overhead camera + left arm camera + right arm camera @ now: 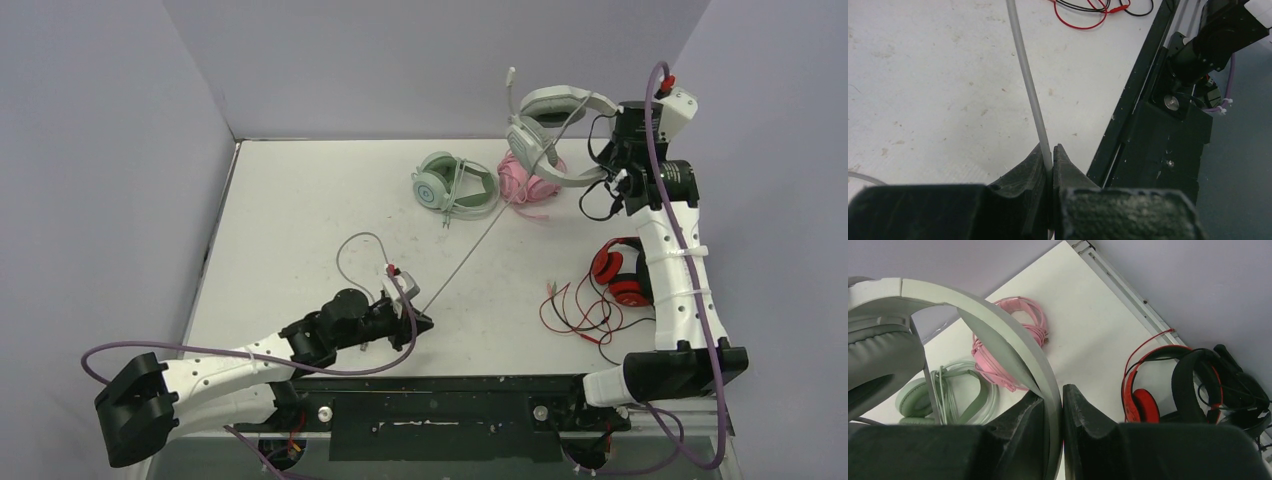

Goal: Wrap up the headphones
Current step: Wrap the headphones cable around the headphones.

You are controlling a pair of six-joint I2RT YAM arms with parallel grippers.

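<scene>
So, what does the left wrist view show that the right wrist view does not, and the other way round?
Only the left wrist view: the left gripper shut on a thin pale cable, and the black rail at the near edge. Only the right wrist view: the right gripper clamped on the headband of the grey-white headset, with the mint green headset, the pink headset and a red and black headset lying beyond. Both: the white table, and some thin red wire, though I cannot tell whether it is the same piece.
</scene>
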